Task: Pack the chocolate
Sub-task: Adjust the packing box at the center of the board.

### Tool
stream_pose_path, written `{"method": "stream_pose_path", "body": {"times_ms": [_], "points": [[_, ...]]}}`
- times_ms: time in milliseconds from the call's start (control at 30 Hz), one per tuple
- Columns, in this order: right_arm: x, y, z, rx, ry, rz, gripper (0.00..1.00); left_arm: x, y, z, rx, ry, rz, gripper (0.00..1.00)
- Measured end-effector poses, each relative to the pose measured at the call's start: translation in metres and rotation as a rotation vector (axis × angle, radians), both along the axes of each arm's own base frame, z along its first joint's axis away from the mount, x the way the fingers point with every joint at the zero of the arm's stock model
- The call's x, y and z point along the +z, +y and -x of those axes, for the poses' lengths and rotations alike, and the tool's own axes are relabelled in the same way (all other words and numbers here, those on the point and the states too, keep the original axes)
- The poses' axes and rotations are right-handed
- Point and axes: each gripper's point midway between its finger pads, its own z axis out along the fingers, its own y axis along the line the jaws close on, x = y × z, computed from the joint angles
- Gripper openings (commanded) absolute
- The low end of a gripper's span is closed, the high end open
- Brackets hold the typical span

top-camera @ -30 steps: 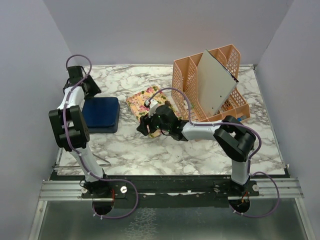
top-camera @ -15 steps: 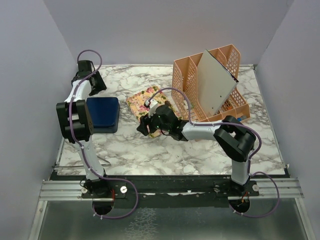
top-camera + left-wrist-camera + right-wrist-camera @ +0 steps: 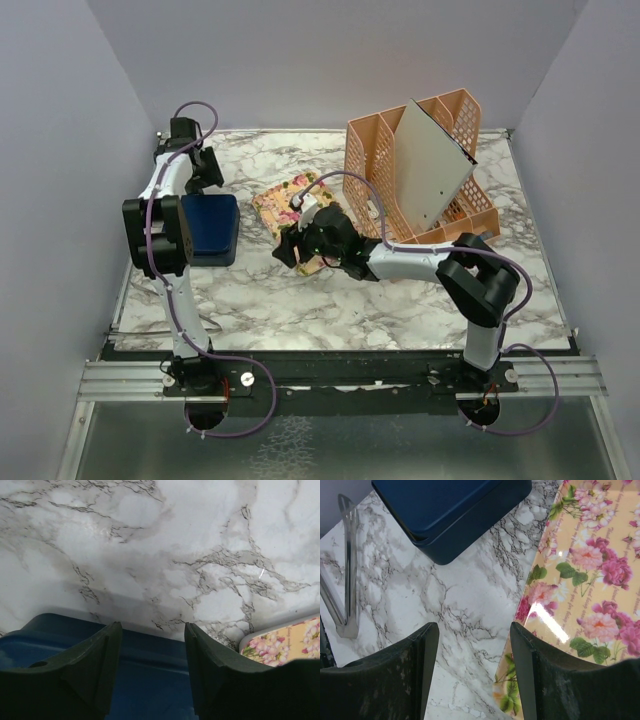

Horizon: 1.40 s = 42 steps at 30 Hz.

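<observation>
No chocolate shows in any view. A dark blue square box (image 3: 208,228) lies with its lid on at the left of the marble table. My left gripper (image 3: 205,170) hangs open over the far edge of that blue box (image 3: 150,680), with nothing between its fingers (image 3: 95,660). A floral tin (image 3: 283,200) lies in the middle. My right gripper (image 3: 290,250) stands open at the tin's near left edge, one finger over the floral tin (image 3: 590,580) and the other over bare marble. The right wrist view also takes in the blue box (image 3: 445,505).
A peach wire file rack (image 3: 455,125) holding a tilted grey board (image 3: 430,165) stands at the back right. Metal tongs (image 3: 345,570) lie on the marble left of my right gripper. A corner of the floral tin (image 3: 285,642) lies right of my left gripper.
My left arm has moved right along the box's far edge, toward the centre, and its jaws have widened a little. The right gripper has barely shifted.
</observation>
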Motion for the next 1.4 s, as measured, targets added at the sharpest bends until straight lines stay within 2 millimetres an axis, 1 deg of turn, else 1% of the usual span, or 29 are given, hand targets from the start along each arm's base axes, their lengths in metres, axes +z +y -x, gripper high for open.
{"method": "stream_pose_path", "body": {"times_ms": [167, 467, 700, 867, 1033, 1100, 1200, 1267, 1400], "points": [[-0.003, -0.002, 0.001, -0.003, 0.004, 0.008, 0.64, 0.002, -0.007, 0.006, -0.018, 0.012, -0.023, 0.60], [0.003, -0.006, 0.003, -0.006, -0.002, 0.001, 0.63, 0.003, 0.003, 0.017, -0.013, 0.034, -0.084, 0.61], [0.004, -0.005, 0.000, -0.041, 0.029, -0.016, 0.64, 0.020, 0.009, 0.023, -0.010, 0.026, -0.130, 0.67], [0.009, -0.001, -0.006, -0.072, 0.038, -0.048, 0.69, 0.033, 0.016, 0.025, 0.010, 0.008, -0.164, 0.69], [0.023, 0.008, -0.011, -0.013, -0.077, -0.076, 0.71, 0.059, 0.027, 0.026, 0.051, -0.044, -0.192, 0.67], [0.027, 0.012, -0.012, 0.025, -0.131, -0.074, 0.71, 0.067, 0.031, 0.025, 0.065, -0.066, -0.181, 0.66], [0.033, 0.024, -0.012, 0.104, -0.229, -0.087, 0.72, 0.070, 0.030, 0.023, 0.064, -0.083, -0.130, 0.66], [0.034, 0.031, -0.011, 0.161, -0.297, -0.092, 0.72, 0.070, 0.028, 0.024, 0.058, -0.085, -0.094, 0.66], [0.024, 0.043, -0.009, 0.263, -0.421, -0.068, 0.75, 0.068, 0.022, 0.022, 0.042, -0.091, -0.049, 0.66]]}}
